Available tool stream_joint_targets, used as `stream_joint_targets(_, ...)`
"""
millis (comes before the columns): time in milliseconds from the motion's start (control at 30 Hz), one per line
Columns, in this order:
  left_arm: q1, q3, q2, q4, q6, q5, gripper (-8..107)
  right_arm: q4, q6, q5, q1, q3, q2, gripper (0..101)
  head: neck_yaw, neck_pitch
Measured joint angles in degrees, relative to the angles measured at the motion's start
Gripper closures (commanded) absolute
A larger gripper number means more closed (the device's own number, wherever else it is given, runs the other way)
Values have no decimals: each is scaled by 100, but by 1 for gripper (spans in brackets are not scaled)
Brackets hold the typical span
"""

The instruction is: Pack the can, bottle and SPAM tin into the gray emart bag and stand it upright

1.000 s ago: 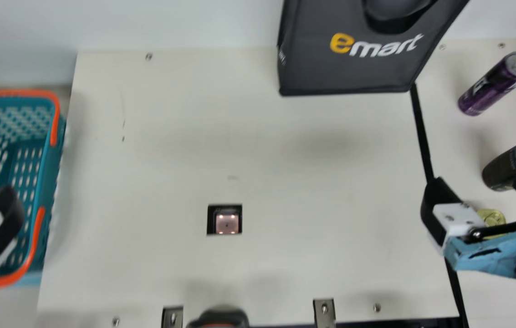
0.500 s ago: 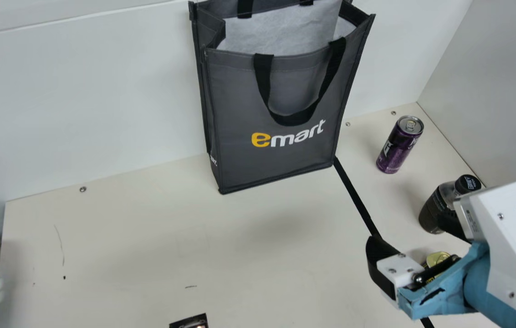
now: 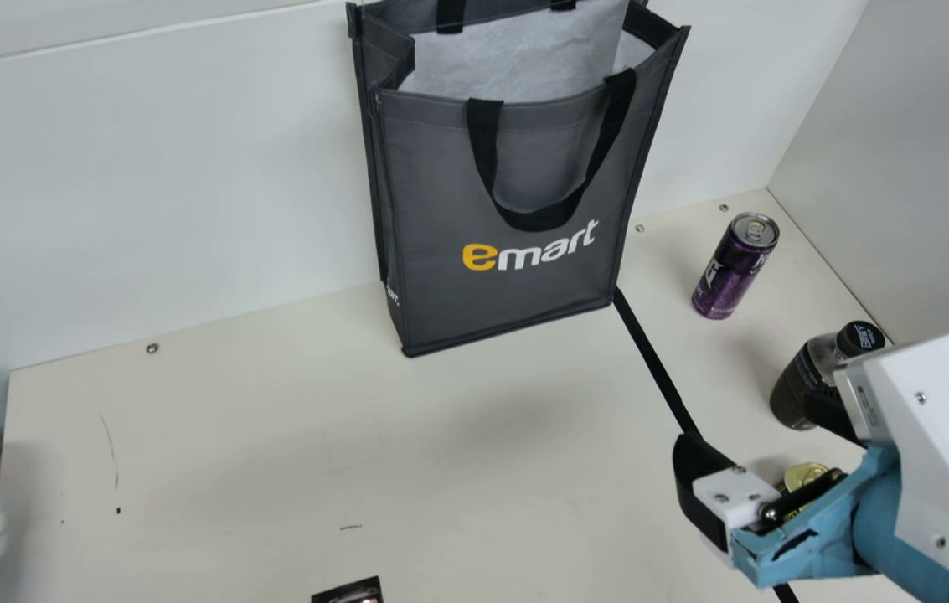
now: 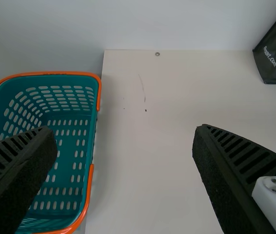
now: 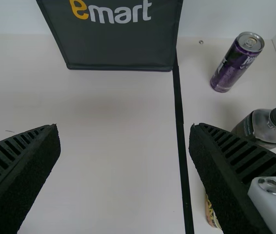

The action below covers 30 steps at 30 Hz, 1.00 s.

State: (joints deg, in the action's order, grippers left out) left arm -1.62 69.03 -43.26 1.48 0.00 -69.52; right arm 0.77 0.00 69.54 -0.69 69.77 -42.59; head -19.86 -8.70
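- Bag [image 3: 516, 285]: ahead and to the left of the right gripper [image 3: 746, 421], standing on its base with its long axis vertical, mouth up, lettered face toward the robot, one handle drooping down that face.
- Can [image 3: 734, 268]: ahead of the right gripper, upright, tab end up, well apart from the bag.
- Bottle [image 3: 799, 381]: just to the right of that gripper's front, upright, cap up.
- Tin [image 3: 805, 476]: beside the right gripper and partly hidden by it, lid up.
- Right gripper: fingers spread wide, gripping nothing.
- Left gripper [image 4: 126, 127]: also spread wide and holding nothing, one finger over the basket [image 4: 95, 141], the other over the table [image 4: 152, 185].
- Edges: the back wall [image 3: 189, 184] rises behind the bag; the side wall [image 3: 918, 201] stands right of can and bottle.
- Room: open tabletop stretches left from the right gripper and between it and the bag's base.
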Motion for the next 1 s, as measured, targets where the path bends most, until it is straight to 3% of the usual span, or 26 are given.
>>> stream_joint_targets(633, 0, 0, 0, 0, 0, 0, 9, 0, 0, -5, -19, 6, -10, 6, 0, 0)
stream_joint_targets(1000, 0, 0, 0, 0, 0, 0, 9, 40, -130, -56, -74, 242, -248, 6, -9, 0)
